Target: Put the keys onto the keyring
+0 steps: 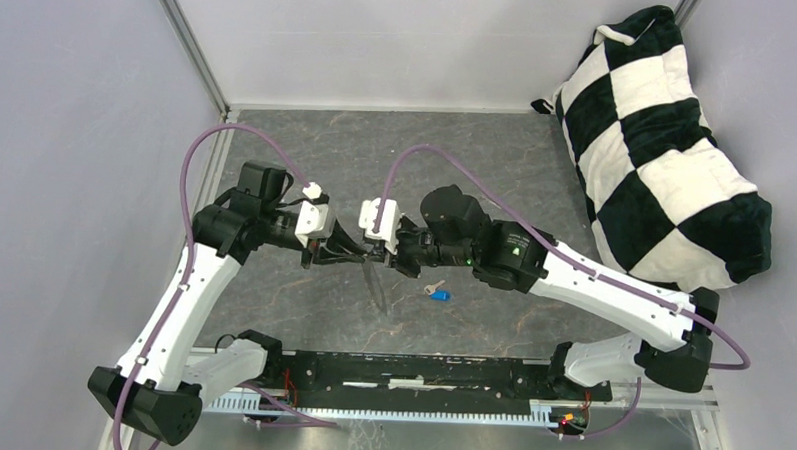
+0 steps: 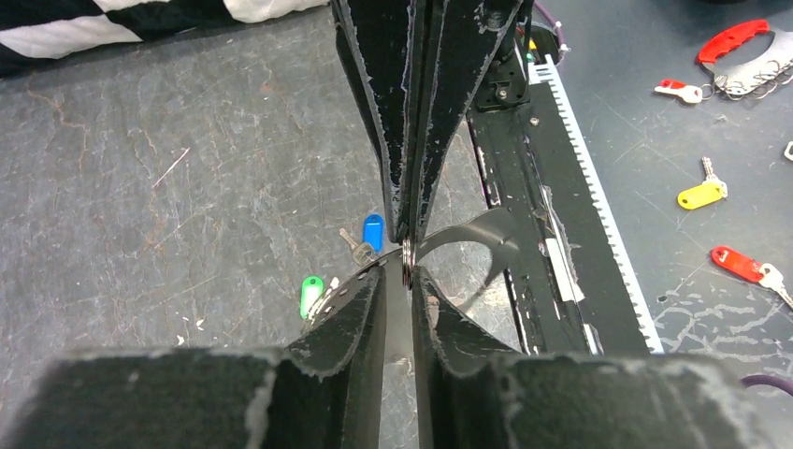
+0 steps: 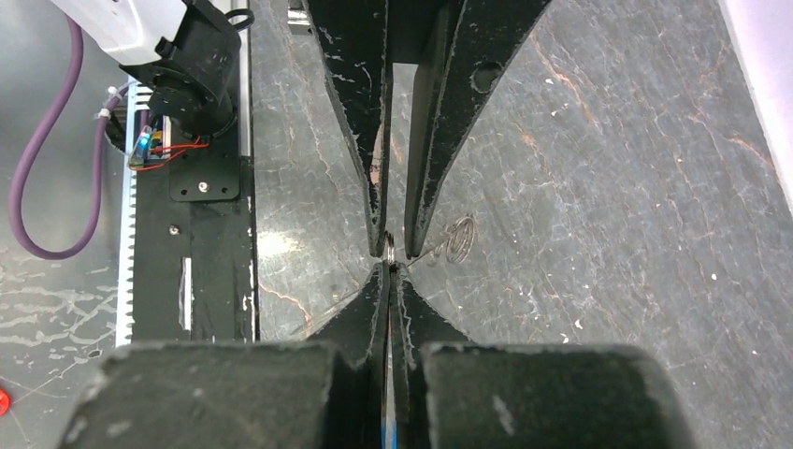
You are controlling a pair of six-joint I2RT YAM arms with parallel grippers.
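My left gripper (image 1: pixel 354 251) and right gripper (image 1: pixel 378 252) meet tip to tip above the middle of the table. Only the right one pinches the keyring (image 1: pixel 378 284), a thin grey loop hanging edge-on below them. In the left wrist view my left gripper (image 2: pixel 409 273) is slightly open around its metal edge, with the right gripper (image 2: pixel 409 234) shut on it from above; the loop (image 2: pixel 463 232) arcs to both sides. The blue key (image 1: pixel 438 293) lies on the table, also in the left wrist view (image 2: pixel 372 231). The green key (image 2: pixel 310 296) is by the loop's left end; whether it touches the loop I cannot tell. The right wrist view shows my right gripper (image 3: pixel 388 269) shut.
A black-and-white checkered pillow (image 1: pixel 667 144) fills the back right corner. The black base rail (image 1: pixel 419 371) runs along the near edge. Spare keys with yellow (image 2: pixel 701 195) and red (image 2: pixel 739 262) heads lie beyond the rail. White walls enclose the table.
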